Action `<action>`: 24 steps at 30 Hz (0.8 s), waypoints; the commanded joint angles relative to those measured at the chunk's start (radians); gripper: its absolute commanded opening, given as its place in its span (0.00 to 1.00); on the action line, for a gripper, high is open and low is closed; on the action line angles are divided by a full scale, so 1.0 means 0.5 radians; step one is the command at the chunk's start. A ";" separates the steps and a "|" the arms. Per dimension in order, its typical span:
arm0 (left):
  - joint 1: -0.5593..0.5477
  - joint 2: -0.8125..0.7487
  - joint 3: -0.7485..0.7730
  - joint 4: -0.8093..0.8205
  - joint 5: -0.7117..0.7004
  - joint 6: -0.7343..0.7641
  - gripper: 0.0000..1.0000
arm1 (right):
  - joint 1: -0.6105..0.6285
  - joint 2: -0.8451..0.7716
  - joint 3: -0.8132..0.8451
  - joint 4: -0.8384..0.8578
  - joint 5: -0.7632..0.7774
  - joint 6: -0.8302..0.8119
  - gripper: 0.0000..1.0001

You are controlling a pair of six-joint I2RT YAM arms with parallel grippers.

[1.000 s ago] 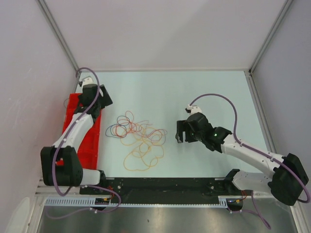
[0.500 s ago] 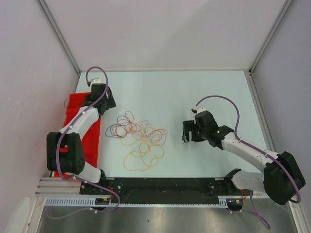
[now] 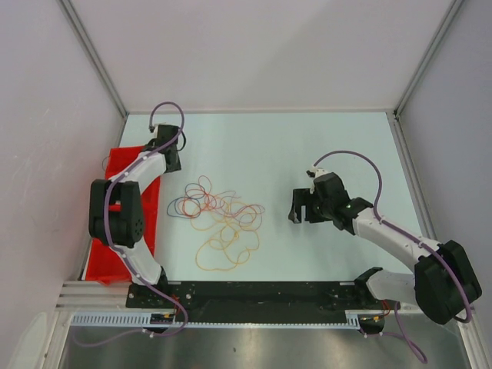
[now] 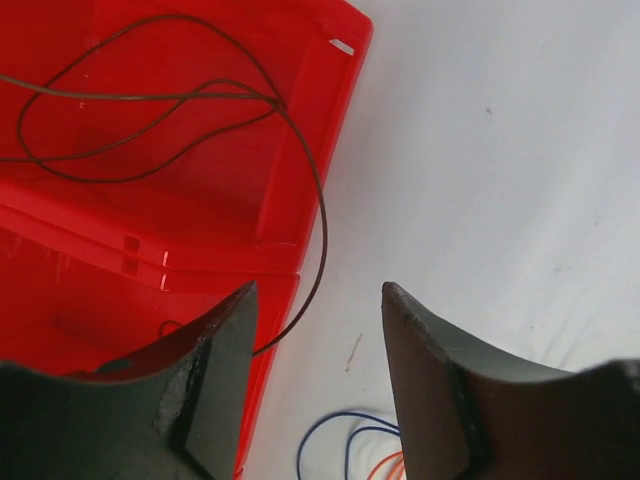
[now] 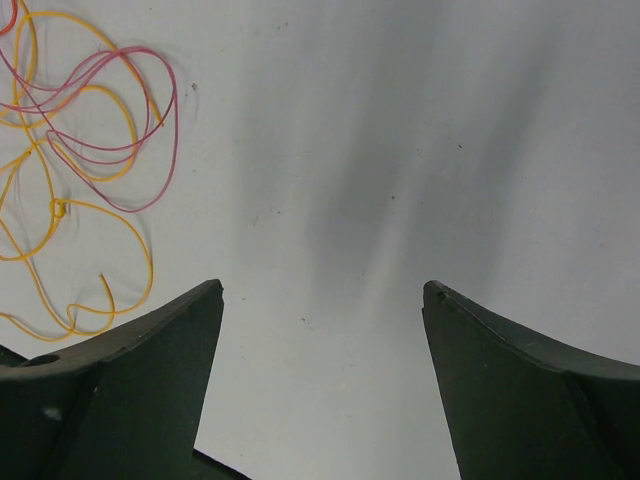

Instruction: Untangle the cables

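Looking down on a pale tabletop from above and behind two robot arms. Shows a red bin along the left edge, with one thin dark cable looped inside and draped over the bin's right wall. Places the left gripper beside the bin's far right corner, pointing down, jaws apart and clamped on nothing. Frames, in the left wrist view, the dark cable passing below the gap between the jaws.

Finds the rest of the cables left of the tabletop's centre, near the bin: a loose tangle of curly loops, blue-purple at its left end, red in the middle, orange spreading toward the near edge.

Sets the right gripper right of centre, near the tangle's right side but not touching it, jaws wide apart over bare tabletop, holding nothing. Catches, in the right wrist view, orange and pinkish-red loops lying flat at the upper left, clear of both jaws.
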 commanded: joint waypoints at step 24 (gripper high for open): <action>0.087 0.274 0.997 -0.379 -0.422 0.536 0.00 | -0.184 -0.012 -0.038 0.097 -0.211 -0.016 0.85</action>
